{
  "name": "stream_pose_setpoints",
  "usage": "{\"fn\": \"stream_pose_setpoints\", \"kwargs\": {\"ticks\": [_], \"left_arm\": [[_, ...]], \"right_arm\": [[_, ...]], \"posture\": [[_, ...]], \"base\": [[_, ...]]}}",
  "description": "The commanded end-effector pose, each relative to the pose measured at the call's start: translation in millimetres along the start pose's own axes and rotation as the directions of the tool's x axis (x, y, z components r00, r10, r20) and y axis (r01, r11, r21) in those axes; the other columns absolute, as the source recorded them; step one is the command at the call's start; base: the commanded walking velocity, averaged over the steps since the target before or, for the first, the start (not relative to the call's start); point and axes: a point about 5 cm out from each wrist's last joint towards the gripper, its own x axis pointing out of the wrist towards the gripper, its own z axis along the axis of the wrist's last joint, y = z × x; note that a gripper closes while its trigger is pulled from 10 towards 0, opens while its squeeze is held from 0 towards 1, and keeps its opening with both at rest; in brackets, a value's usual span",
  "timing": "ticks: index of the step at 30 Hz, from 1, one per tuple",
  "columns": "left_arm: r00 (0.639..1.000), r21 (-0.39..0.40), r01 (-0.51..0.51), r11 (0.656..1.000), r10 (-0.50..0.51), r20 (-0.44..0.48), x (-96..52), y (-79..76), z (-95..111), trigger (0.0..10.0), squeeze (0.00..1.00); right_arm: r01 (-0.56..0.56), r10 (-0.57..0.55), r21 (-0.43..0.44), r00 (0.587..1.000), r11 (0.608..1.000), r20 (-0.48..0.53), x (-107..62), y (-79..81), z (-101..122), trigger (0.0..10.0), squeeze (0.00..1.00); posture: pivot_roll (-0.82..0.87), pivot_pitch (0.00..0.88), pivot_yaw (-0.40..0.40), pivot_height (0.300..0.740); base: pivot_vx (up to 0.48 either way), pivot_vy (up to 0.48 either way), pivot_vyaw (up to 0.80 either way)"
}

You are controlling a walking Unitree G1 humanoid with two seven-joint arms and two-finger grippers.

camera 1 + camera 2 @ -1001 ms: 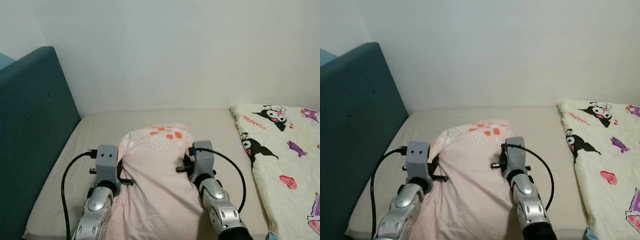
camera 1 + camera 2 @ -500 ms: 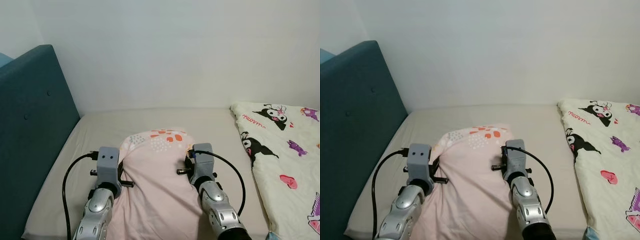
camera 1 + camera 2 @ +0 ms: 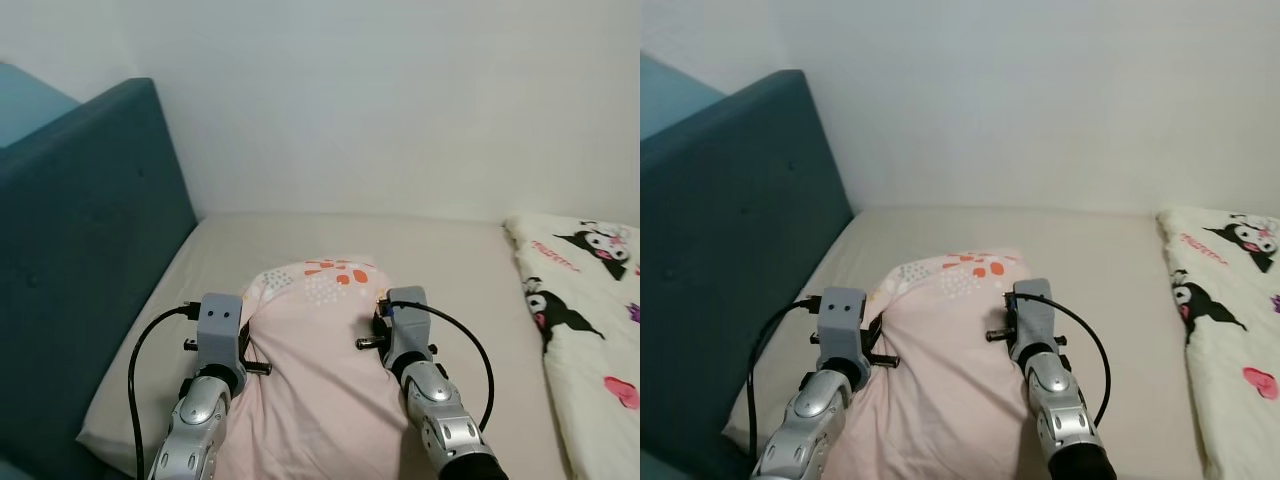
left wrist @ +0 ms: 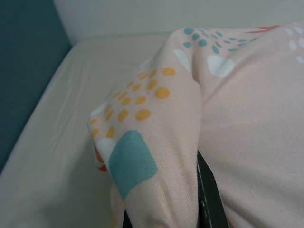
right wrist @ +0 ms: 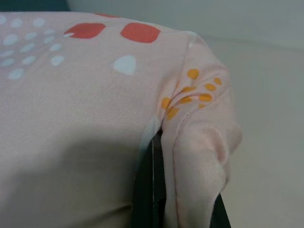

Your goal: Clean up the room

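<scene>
The pillow (image 3: 315, 370) was held over the bed (image 3: 440, 250), near the headboard (image 3: 80, 250), its sides pinched in the clenched jaws of the left gripper (image 4: 161, 209) and right gripper (image 5: 183, 199). The placing step was judged under way; lowering and release were called for next.

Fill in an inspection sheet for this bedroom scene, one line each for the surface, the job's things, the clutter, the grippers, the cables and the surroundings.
Surface: bed with a beige sheet, bare near the wall.
Job's things: pink pillow with coloured dots, held between both arms over the bed.
Clutter: cartoon-print blanket lying on the bed's right side.
Grippers: left gripper pinches the pillow's left side, fabric bunched over its fingers; right gripper pinches the right side the same way.
Cables: a black cable loops beside the left wrist, another beside the right wrist; neither looks snagged.
Surroundings: teal headboard on the left, plain white wall behind.
</scene>
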Motion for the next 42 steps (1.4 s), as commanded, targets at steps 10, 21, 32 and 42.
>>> {"fn": "stream_pose_setpoints", "kwargs": {"ticks": [10, 21, 32, 42], "left_arm": [[0.999, 0.01, -0.018, 1.0, 0.017, 0.046, 0.3, 4.6, 10, 10.0, 0.0], [0.999, 0.023, -0.003, 1.0, 0.002, 0.052, 1.2, 4.4, 11, 10.0, 0.0], [0.999, 0.028, 0.009, 1.0, -0.01, 0.046, 2.5, 3.0, 12, 10.0, 0.0], [0.999, 0.025, 0.02, 1.0, -0.021, 0.048, 4.4, 1.8, 13, 10.0, 0.0]], "right_arm": [[0.032, -0.031, -0.018, 0.999, 0.999, 0.037, 3.0, -6.5, 7, 10.0, 0.0], [0.068, -0.069, 0.03, 0.997, 0.997, 0.045, 1.9, -10.6, 7, 10.0, 0.0], [0.076, -0.077, 0.032, 0.996, 0.997, 0.052, 1.5, -10.8, 7, 10.0, 0.0], [0.093, -0.096, 0.057, 0.993, 0.994, 0.061, 0.2, -13.2, 7, 10.0, 0.0]], "posture": [[0.05, 0.008, -0.006, 0.74], [0.05, 0.012, -0.002, 0.74], [0.05, 0.014, 0.005, 0.74], [0.04, 0.014, 0.012, 0.74]], "base": [[0.0, 0.0, 0.8], [0.0, 0.0, 0.15], [0.0, 0.0, 0.0], [0.0, 0.0, -0.56]]}}
